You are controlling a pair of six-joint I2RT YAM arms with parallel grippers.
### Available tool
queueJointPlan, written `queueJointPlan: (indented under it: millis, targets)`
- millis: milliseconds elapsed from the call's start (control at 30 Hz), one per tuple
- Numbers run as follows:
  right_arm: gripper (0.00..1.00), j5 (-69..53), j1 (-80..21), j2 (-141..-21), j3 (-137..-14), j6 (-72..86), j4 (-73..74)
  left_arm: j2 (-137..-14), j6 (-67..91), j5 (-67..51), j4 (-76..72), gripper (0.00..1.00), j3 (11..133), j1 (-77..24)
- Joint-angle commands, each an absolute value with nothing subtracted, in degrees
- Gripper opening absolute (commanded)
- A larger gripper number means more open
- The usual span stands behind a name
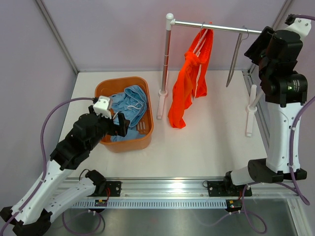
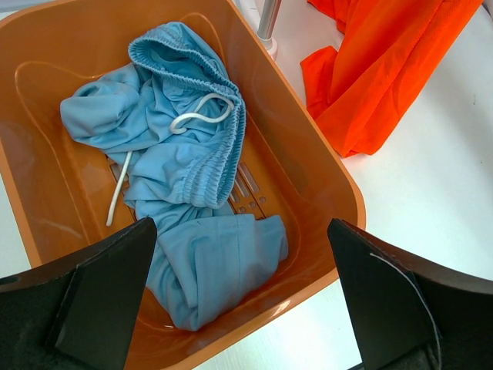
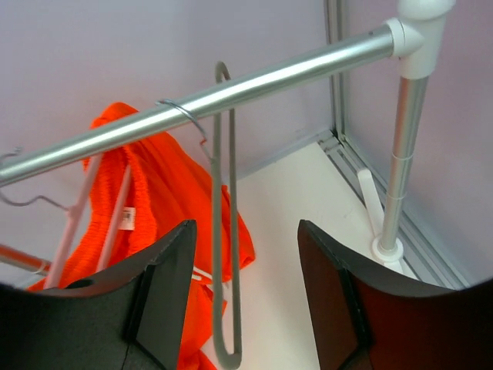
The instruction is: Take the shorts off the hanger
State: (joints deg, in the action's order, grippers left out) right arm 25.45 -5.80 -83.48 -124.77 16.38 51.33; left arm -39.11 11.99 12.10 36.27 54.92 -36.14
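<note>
Our left gripper [image 2: 239,231] and right gripper [image 3: 246,231] stood spread, empty; orange shorts [image 1: 189,81] hung from the rail [image 1: 221,27] by the table's [image 1: 211,145] far edge.

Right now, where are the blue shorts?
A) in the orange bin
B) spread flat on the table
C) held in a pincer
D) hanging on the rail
A: the blue shorts lie crumpled in the bin, while only the orange shorts hang from the rail.
</note>
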Motion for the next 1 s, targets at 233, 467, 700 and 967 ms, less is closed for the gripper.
queueJointPlan:
  millis: [233, 467, 700, 967]
  targets:
    - [0.65, 33.66, -23.01, -93.13, -136.04, 13.62, 55.02, -39.55, 11.43, 11.51, 33.31, 0.99, 54.76, -35.07]
    - [0.67, 31.56, -23.73, -102.38, -141.48, 16.08, 52.47, -39.64, 11.34, 11.87, 33.13, 0.99, 54.58, -35.07]
    - [0.67, 29.79, -23.82, -110.65, -146.95, 18.19, 50.63, -39.99, 11.16, 11.78, 33.05, 0.99, 54.49, -34.98]
    - [0.66, 30.24, -23.91, -109.87, -139.06, 19.6, 43.78, -40.34, 11.16, 11.25, 33.13, 0.99, 54.41, -34.98]
